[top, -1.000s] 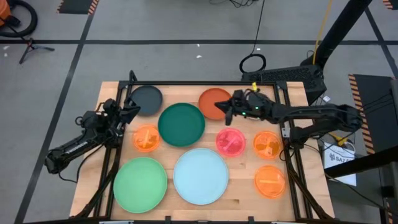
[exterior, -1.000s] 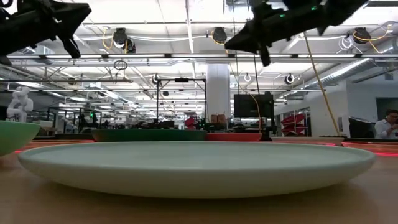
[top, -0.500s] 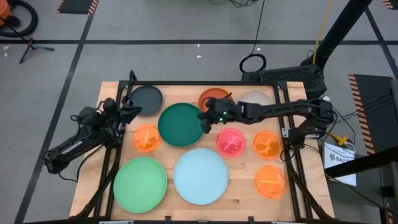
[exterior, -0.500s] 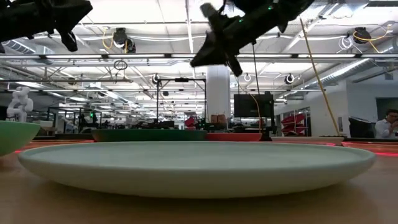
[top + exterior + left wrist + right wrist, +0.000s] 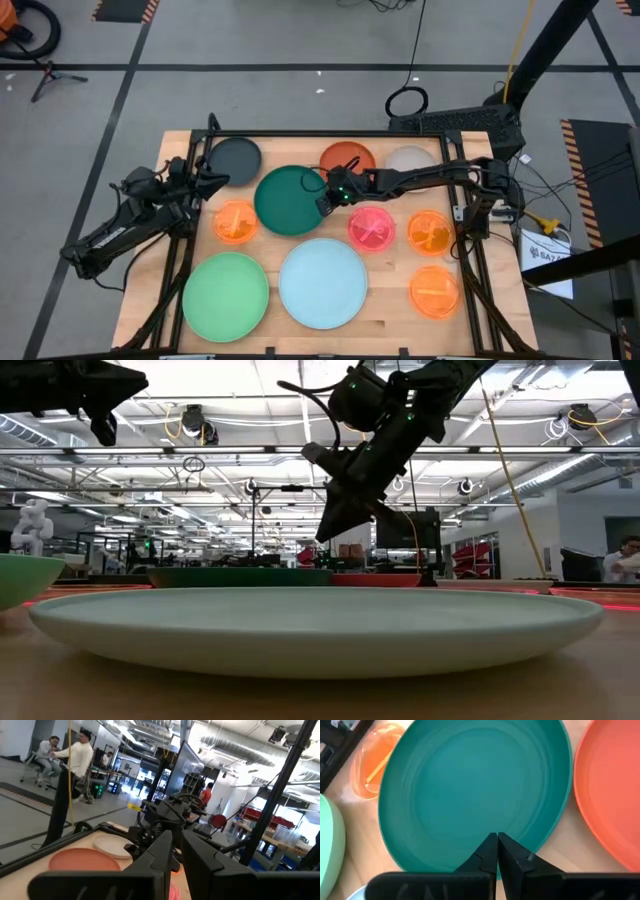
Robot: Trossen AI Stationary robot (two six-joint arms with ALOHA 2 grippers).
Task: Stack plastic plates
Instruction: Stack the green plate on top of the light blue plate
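Ten plates are lying unstacked on the desk (image 5: 470,310), the dark teal plate (image 5: 290,200) at centre-far. The right pincer (image 5: 324,203), fingers together, is hanging over its right rim; it should be opening before lowering squarely onto that edge. The left pincer (image 5: 208,180), slightly open, is waiting at the left.

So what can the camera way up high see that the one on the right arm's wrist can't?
Only the high view shows the left gripper by the dark grey plate, plus the whole pale blue plate. Both views show the right gripper with fingers together at the plate's rim. Both show the dark teal plate and red-orange plate.
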